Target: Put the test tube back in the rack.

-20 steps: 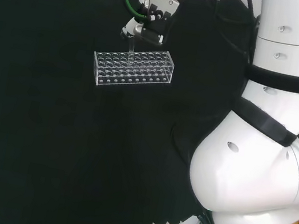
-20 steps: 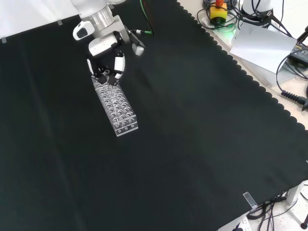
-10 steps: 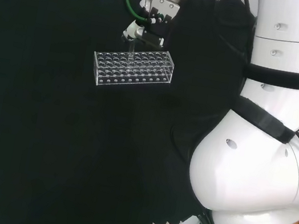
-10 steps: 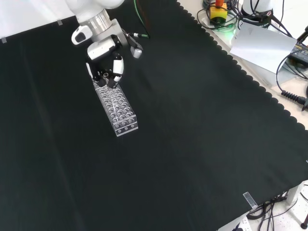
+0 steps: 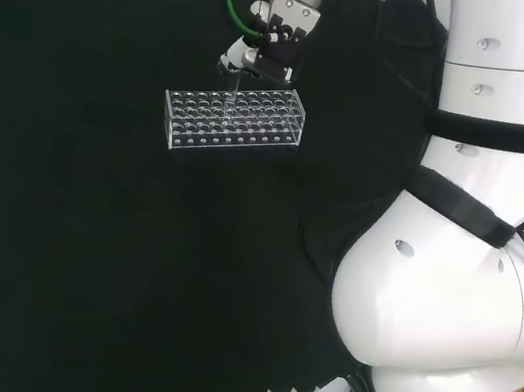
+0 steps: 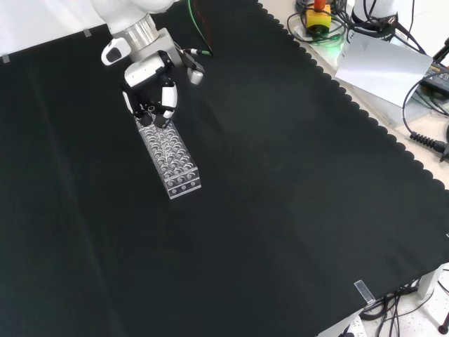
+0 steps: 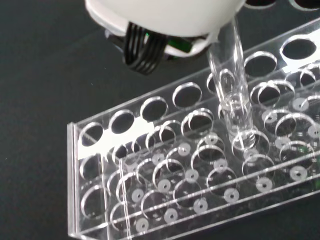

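Observation:
A clear plastic rack (image 5: pixel 233 118) with several rows of holes lies on the black cloth, and the front view has it (image 6: pixel 172 158) just below the hand. The hand (image 5: pixel 270 47) hovers over the rack's far edge with its fingers curled on the top of a clear test tube (image 5: pixel 231 89). In the front view the hand (image 6: pixel 149 74) stands at the rack's upper end. In the wrist view the test tube (image 7: pixel 232 75) comes out from under the blurred white hand (image 7: pixel 160 12). It stands nearly upright, its rounded end down through a top hole of the rack (image 7: pixel 150 190).
A green cable (image 5: pixel 237 4) runs along the wrist. Beyond the cloth's scalloped edge at the front view's upper right sit a yellow box with a red button (image 6: pixel 317 17), a grey sheet (image 6: pixel 382 67) and cables. A small clear piece (image 6: pixel 363 291) lies near the lower edge.
The hand with the tube has drifted a little down and to the right in the head view, down and left in the front view. The rack has stayed put.

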